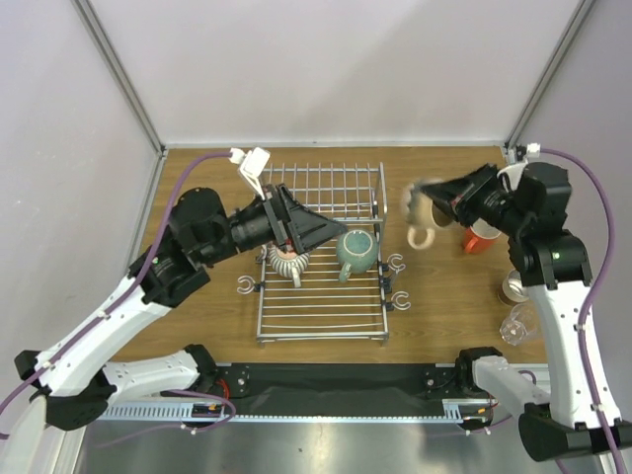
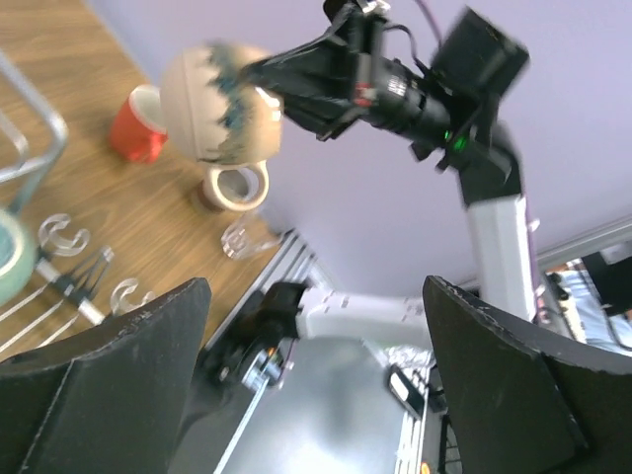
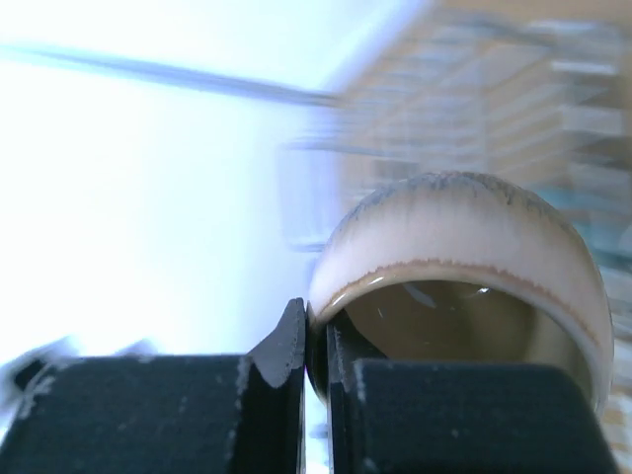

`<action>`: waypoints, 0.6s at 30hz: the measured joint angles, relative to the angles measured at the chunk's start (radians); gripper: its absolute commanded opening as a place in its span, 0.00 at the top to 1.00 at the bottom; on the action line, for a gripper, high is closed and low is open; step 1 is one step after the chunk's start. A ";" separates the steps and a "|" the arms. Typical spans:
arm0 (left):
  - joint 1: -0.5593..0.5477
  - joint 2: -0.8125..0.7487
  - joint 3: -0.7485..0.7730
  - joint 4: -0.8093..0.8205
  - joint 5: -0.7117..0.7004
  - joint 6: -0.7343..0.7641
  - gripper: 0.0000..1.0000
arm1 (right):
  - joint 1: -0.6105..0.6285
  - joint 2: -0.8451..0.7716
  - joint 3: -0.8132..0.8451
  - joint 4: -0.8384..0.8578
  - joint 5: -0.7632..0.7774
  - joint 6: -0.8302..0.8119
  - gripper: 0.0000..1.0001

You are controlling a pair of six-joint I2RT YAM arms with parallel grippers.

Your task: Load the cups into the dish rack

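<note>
The silver wire dish rack (image 1: 321, 306) lies mid-table. A ribbed silver-grey cup (image 1: 288, 262) and a teal-green mug (image 1: 356, 252) sit in it. My left gripper (image 1: 331, 233) hovers over the rack between them, open and empty, as its wrist view (image 2: 314, 296) shows. My right gripper (image 1: 441, 202) is shut on the rim of a beige cup (image 1: 423, 200), held in the air right of the rack. The pinch shows in the right wrist view (image 3: 316, 341), with the cup (image 3: 464, 247) beyond it. The left wrist view also shows this cup (image 2: 212, 104).
A red-orange cup (image 1: 481, 239) stands right of the rack. A shiny metal cup (image 1: 515, 286) and a clear glass (image 1: 518, 324) stand at the right edge. Small hooks (image 1: 398, 263) stick out from the rack's sides.
</note>
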 measured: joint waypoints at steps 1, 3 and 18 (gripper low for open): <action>0.000 0.010 -0.007 0.037 0.006 -0.010 0.05 | 0.001 -0.019 -0.013 0.090 -0.045 0.064 1.00; 0.000 0.032 -0.008 0.094 0.015 -0.026 0.05 | 0.008 -0.039 -0.038 0.260 -0.111 0.172 1.00; 0.000 0.180 0.036 0.236 0.039 -0.056 0.12 | 0.271 0.091 -0.110 1.074 -0.186 0.688 1.00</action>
